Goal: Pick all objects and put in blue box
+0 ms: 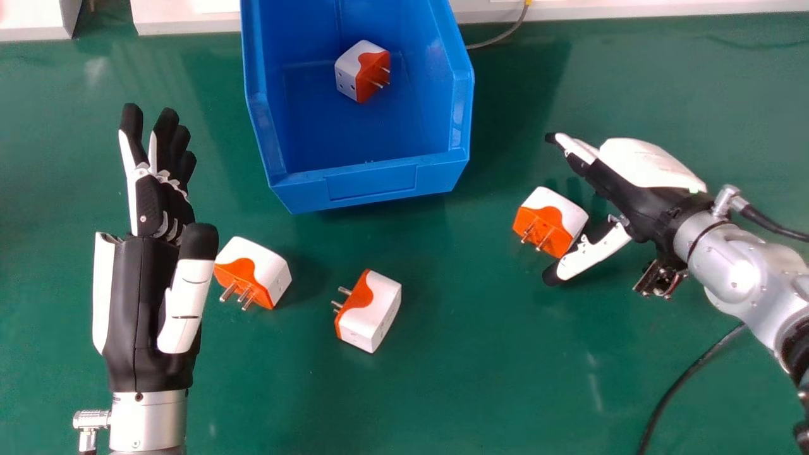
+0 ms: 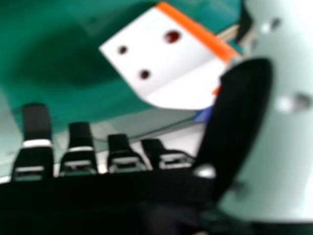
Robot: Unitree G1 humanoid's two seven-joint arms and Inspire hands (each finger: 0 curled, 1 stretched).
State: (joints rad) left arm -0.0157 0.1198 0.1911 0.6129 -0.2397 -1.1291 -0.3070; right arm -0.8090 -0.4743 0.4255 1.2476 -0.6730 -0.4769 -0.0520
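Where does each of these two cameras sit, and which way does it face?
Head view: on the robot's head, looking forward and down at a green table with a blue box; the left hand and right hand both show.
Right hand view: at the right hand, looking past its own fingertips and thumb at an orange and white plug close up.
Shared: the green table, the right hand and, most likely, the plug beside that hand's thumb.
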